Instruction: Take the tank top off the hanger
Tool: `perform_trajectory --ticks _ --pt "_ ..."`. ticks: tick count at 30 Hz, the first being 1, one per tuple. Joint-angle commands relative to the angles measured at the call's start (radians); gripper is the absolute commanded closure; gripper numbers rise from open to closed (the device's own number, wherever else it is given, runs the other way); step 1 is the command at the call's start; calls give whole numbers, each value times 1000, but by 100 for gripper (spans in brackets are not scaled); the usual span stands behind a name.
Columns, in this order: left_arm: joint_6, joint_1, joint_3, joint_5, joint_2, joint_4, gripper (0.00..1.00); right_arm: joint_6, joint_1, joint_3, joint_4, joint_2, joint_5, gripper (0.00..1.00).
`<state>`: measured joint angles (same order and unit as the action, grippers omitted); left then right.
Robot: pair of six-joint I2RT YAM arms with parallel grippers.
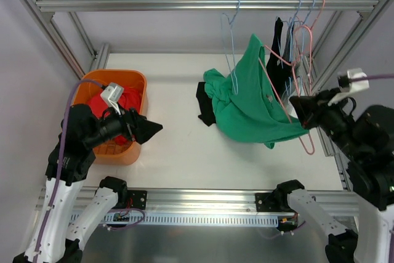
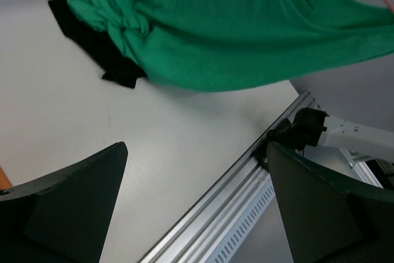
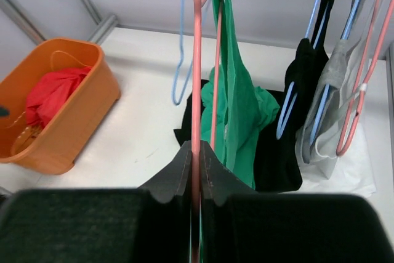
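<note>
A green tank top [image 1: 252, 100] hangs on a pink hanger [image 1: 284, 61] and sags to the table; it also shows in the left wrist view [image 2: 234, 35] and the right wrist view [image 3: 237, 100]. My right gripper [image 3: 196, 152] is shut on the pink hanger [image 3: 195, 60] at one sloping shoulder arm, seen from above at the right [image 1: 301, 106]. My left gripper [image 1: 151, 129] is open and empty beside the orange basket, well left of the tank top; its fingers [image 2: 74, 201] frame bare table.
An orange basket [image 1: 132, 81] with red cloth stands at the left. A black garment [image 1: 205, 106] lies under the green one. Blue hangers [image 1: 231, 35] and more clothed hangers [image 1: 295, 35] hang from the rail. A metal rail [image 1: 203, 198] edges the table front.
</note>
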<state>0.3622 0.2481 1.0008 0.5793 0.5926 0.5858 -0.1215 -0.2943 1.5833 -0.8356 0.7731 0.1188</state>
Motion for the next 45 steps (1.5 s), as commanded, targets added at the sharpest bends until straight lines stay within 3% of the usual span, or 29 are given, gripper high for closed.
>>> perform_trajectory --ticks 1,5,6,8,9,12,17,23,26,27,30,31,33,39,42,43,45 --pt "50 37 123 53 93 -135 1 28 -3 20 -9 -101 74 100" --pt "20 257 266 -143 220 -156 1 33 -2 69 -117 -176 159 100" --pt "2 411 341 -282 255 -158 1 34 -2 85 -163 -184 204 100" --pt "-93 587 472 -448 366 -156 1 49 -3 139 -203 -208 223 100" --pt "-127 741 523 -605 409 -156 2 54 -2 161 -239 -213 234 100" --pt "-236 876 732 -696 583 -156 1 63 -2 277 -319 -216 240 100" --pt "-302 933 1000 -734 832 -159 5 85 -2 411 -367 -186 289 100" --pt "-318 941 1079 -693 934 -181 18 95 -2 483 -379 -159 334 100" --pt "-319 941 1078 -688 951 -188 37 95 -3 484 -378 -155 334 100" --pt "-316 941 1075 -691 952 -190 53 97 -2 483 -376 -155 334 100" --pt "-316 941 1061 -707 943 -195 76 97 -3 475 -369 -159 331 100" --pt "-313 941 1049 -713 938 -196 89 95 -3 469 -369 -161 328 100" --pt "-310 941 1032 -729 915 -199 100 95 -2 458 -364 -161 326 100" --pt "-264 941 929 -878 819 -234 100 86 -2 368 -338 -185 340 100" --pt "-200 941 808 -1115 713 -274 100 63 -2 302 -335 -198 415 100" --pt "-184 941 747 -1253 684 -280 100 56 -2 287 -330 -201 447 100" --pt "-135 941 687 -1369 594 -282 100 48 -2 233 -294 -218 576 100"
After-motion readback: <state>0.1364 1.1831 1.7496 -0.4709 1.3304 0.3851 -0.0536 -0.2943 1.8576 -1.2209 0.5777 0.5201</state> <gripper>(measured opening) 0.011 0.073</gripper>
